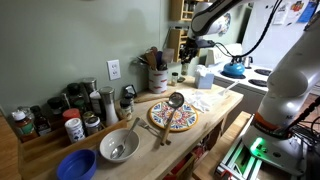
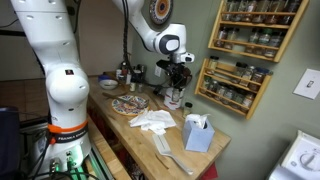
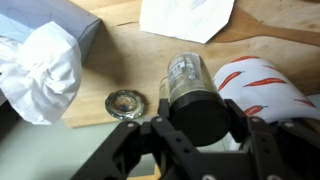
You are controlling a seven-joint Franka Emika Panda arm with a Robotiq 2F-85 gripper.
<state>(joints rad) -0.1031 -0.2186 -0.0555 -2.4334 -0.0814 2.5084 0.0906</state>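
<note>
Glass and black plastic fill the middle of the wrist view. A clear jar (image 3: 185, 72) with a black cap (image 3: 200, 112) sits between the fingers of the pincer (image 3: 200, 128), which is drawn in narrow on that cap and holds the jar by it. The glass body points away from the camera, down toward the wooden table (image 3: 115, 65). Its base hangs above the wood.

The blue tissue box (image 3: 60, 25) serves as landmark. The jar is near the box, on the side where a white tissue (image 3: 40, 65) spills out. A small round glass dish (image 3: 125, 102) lies on the table between tissue and jar. On the jar's far side from the box, just beside the glass, lies a white thing printed with red peppers. A white napkin (image 3: 185, 18) lies flat near the box's far end.

By the look of it, the step in hand is the carry: the jar is moved along by its cap and not let go. Any next move calls for steady pressure on the smooth cap and an upright jar. The path must also keep the glass off the small dish and the pepper-printed thing.
</note>
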